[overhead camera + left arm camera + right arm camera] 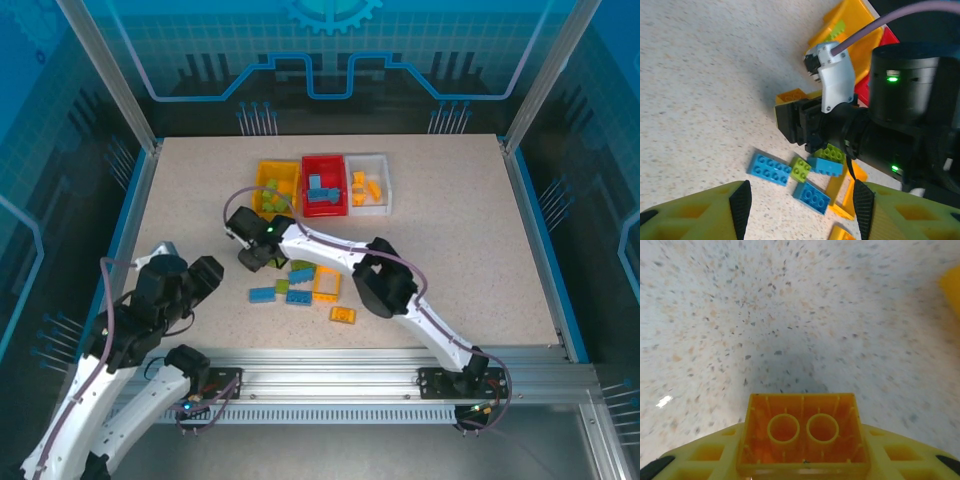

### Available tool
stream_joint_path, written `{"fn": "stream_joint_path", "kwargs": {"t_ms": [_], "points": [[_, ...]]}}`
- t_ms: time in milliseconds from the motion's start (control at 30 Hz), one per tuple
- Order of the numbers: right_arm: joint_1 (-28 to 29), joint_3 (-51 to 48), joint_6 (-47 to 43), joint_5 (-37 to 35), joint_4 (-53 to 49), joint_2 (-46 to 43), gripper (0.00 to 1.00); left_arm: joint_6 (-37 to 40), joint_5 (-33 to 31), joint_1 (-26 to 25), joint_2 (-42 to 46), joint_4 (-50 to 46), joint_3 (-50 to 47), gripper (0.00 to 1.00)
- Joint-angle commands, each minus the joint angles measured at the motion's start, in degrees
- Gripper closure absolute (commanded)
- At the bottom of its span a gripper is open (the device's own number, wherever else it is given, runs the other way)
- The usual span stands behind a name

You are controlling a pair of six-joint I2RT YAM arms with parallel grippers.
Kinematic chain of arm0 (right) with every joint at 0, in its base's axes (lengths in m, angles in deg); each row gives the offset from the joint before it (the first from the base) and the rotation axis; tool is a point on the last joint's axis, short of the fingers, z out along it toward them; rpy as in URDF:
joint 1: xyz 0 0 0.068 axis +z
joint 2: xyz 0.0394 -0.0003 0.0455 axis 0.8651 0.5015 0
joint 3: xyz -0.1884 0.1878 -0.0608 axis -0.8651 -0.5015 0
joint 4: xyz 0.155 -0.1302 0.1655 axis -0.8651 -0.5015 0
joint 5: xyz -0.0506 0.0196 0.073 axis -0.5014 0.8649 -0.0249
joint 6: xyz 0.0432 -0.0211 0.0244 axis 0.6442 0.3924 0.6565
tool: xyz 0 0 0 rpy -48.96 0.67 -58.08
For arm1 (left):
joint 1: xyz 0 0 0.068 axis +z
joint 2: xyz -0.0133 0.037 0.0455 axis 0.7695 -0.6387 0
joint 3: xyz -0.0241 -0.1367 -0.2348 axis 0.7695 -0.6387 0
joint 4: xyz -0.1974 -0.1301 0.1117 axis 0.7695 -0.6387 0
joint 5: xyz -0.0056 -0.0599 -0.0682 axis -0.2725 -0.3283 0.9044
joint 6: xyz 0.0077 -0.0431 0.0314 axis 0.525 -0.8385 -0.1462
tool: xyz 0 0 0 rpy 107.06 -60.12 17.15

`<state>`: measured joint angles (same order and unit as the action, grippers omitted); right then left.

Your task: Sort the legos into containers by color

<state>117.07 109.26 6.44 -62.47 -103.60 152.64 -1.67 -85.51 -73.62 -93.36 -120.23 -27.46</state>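
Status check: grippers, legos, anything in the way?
Right gripper shut on orange brick. Left gripper open, empty. Loose legos on table. Way to white bin clear above the red bin.

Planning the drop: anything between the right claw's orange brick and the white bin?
Yes: the red bin stands beside the white bin on the right claw's side, so a low straight carry of the orange brick may clip it. Above, nothing visible blocks.

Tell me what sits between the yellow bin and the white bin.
The red bin sits between the yellow bin and the white bin, with blue legos inside it. The top external view shows this.
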Motion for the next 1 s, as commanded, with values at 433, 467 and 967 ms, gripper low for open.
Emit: {"fn": "stream_joint_path", "kwargs": {"t_ms": [433,467,967], "points": [[-25.2,-22.5,18.1,-7.6,-3.0,-29.2,0.58,10.0,18.4,-11.8,-35.0,35.4,10.1,0.4],[-26.6,-22.2,19.3,-8.0,-3.9,-28.2,0.58,10.5,18.5,-12.7,-37.4,36.8,11.4,0.4],[-33.3,-3.8,29.8,-8.6,-16.9,-7.9,0.52,12.7,16.8,-17.0,-53.9,42.1,19.3,0.41]]}}
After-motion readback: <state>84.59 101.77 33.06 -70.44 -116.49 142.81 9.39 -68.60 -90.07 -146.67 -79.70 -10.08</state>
